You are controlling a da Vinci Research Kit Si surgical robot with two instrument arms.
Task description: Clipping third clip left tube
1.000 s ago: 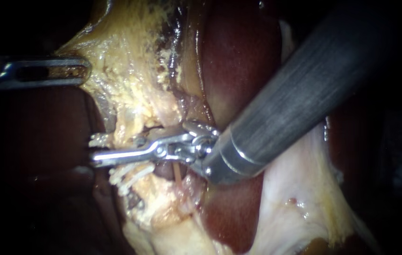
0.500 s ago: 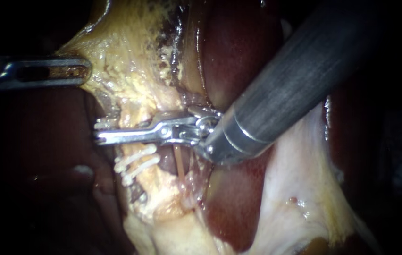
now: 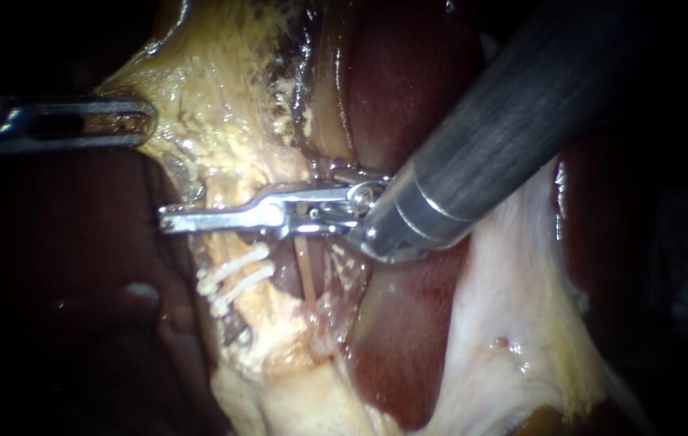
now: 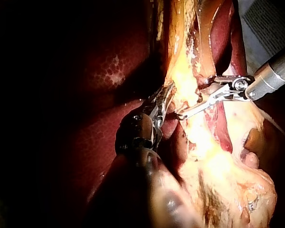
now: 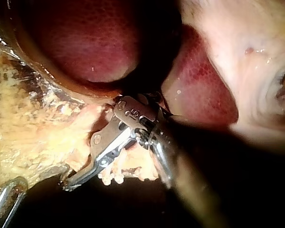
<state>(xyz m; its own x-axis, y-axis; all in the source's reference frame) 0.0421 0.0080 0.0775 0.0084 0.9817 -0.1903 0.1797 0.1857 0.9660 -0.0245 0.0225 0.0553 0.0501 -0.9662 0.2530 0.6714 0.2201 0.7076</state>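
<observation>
Your right instrument (image 3: 165,220) is up at 12 o'clock from the two clips (image 3: 231,278) now, jaws newly clamped on the left tube (image 3: 216,194)

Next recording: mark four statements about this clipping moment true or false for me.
Two white clips sit on the pale yellow tube, just below the grey-shafted right instrument's tip. True.
The right instrument enters from the lower left. False: it enters from the upper right.
The silver left instrument holds yellow fatty tissue. True.
No liver is visible. False: dark red liver shows beside the right shaft.
</observation>
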